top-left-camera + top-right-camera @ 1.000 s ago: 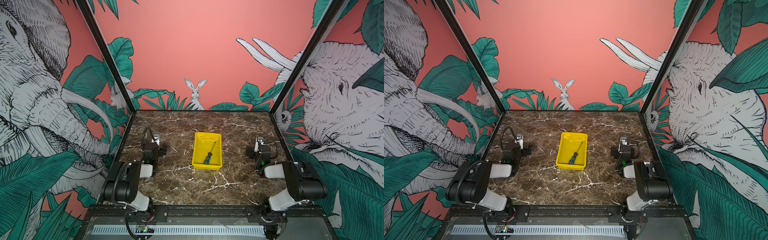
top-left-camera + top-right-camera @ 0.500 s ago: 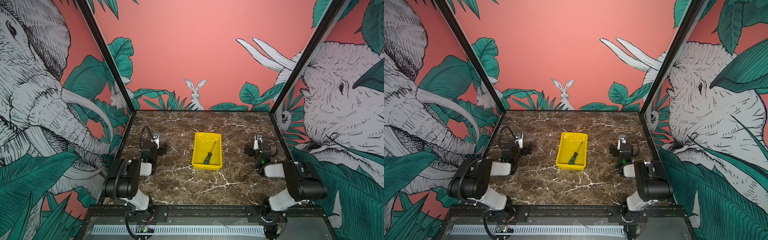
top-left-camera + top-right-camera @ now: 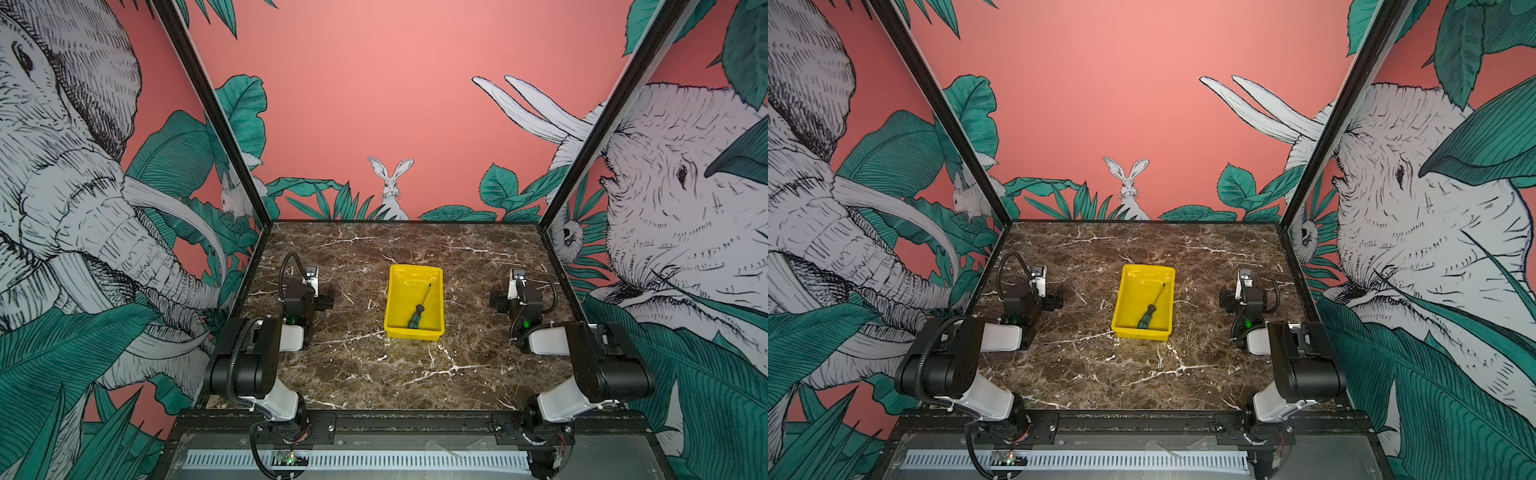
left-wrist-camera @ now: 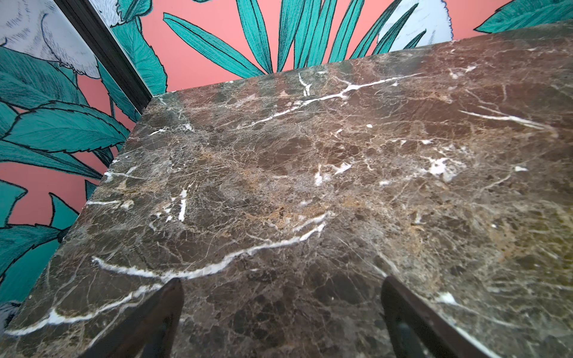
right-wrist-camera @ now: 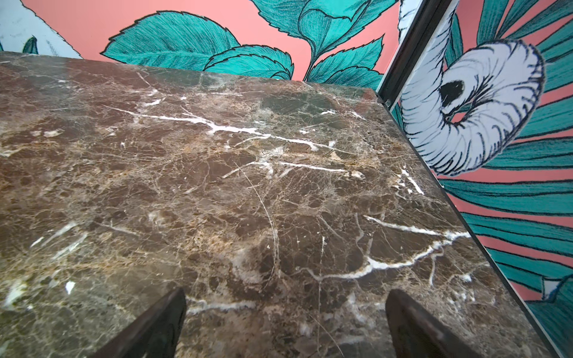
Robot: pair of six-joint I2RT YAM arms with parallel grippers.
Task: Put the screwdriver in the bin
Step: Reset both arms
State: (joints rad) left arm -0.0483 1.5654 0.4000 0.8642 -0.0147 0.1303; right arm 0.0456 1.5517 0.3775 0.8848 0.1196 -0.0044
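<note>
Left gripper [image 4: 280,283] and right gripper [image 5: 286,294] are seen wide open, empty, well apart from the bin [image 3: 415,334]. Inside it the screwdriver [image 3: 420,306] is seen lying, so arms are best parked clear.

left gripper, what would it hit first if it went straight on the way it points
Probably bare marble tabletop; nothing else lies ahead of the open left gripper, though depth is unclear.

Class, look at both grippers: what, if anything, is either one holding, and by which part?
Nothing is held. The left gripper and right gripper stand open over the marble tabletop; the screwdriver lies loose in the bin.
</note>
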